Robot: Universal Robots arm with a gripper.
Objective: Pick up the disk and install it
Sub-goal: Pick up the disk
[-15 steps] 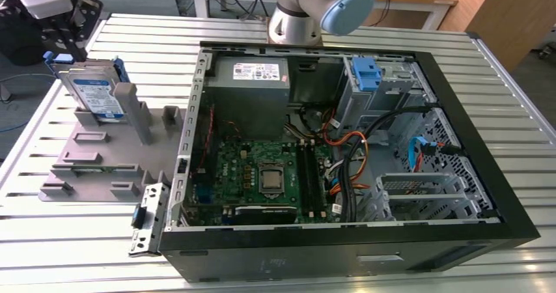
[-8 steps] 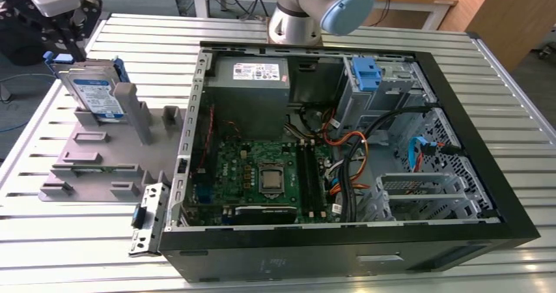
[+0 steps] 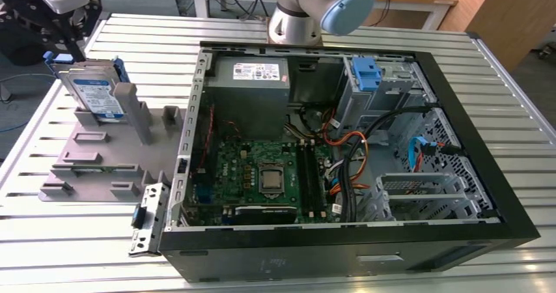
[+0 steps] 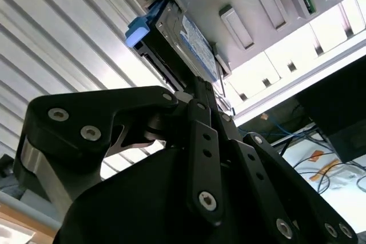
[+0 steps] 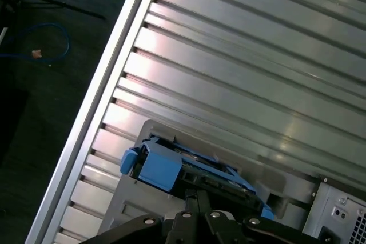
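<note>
Black metal tool [image 4: 197, 90] sits right at the upper edge of the disk [image 4: 191, 41]; how far it is open, and whether it grips, cannot be told.

Disk stands on edge, slightly tilted, in a slot of the grey plastic holder [image 3: 113, 159]. Holder is on the exterior view's left, just beside the open computer case [image 3: 521, 228].

Judgement:
- Stiff metal slab, moderately heavy, shock-sensitive.
- Smooth label faces probably slippery.
- Best hold looks to be across the flat faces near the upper edge, clear of the blue plastic rails [image 5: 160, 167], which may flex.

Ribbed aluminium counter [image 3: 148, 29] carries everything.
</note>
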